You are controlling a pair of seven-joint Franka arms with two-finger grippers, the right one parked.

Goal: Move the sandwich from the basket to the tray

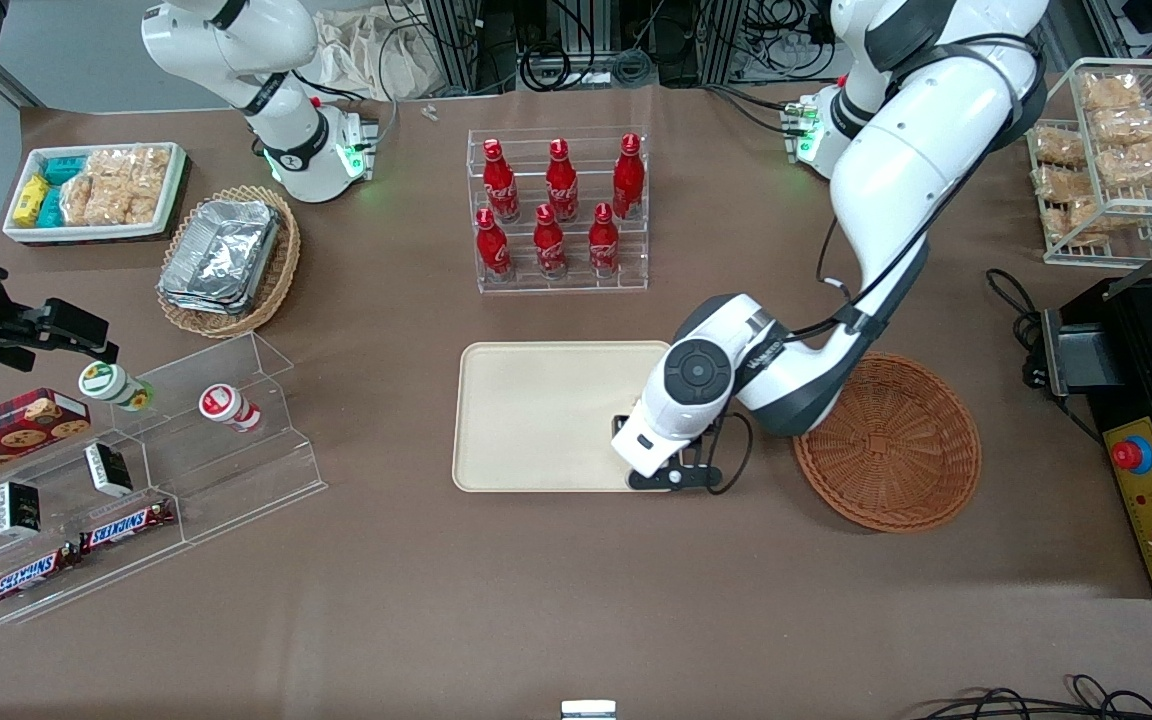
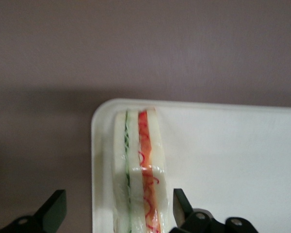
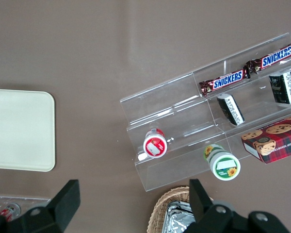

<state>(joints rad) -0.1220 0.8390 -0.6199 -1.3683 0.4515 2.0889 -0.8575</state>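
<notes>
- Lying on the tray (image 2: 223,160) near one corner, the sandwich (image 2: 138,170) sits with its green and red stripes showing.
- The gripper (image 2: 117,213) hangs right over it, fingers (image 2: 52,209) spread wide on both sides, seemingly not touching the bread.
- The basket (image 1: 896,445) sits on the desk (image 1: 576,600) just beside the tray.

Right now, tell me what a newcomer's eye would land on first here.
First, the working arm's claw, open and straddling the sandwich, which sits at a corner of the cream tray. Next, the empty reddish-brown basket beside the tray, toward the working arm's end of the table. Then the red bottles in their clear rack, farther from the front camera than the tray.
</notes>
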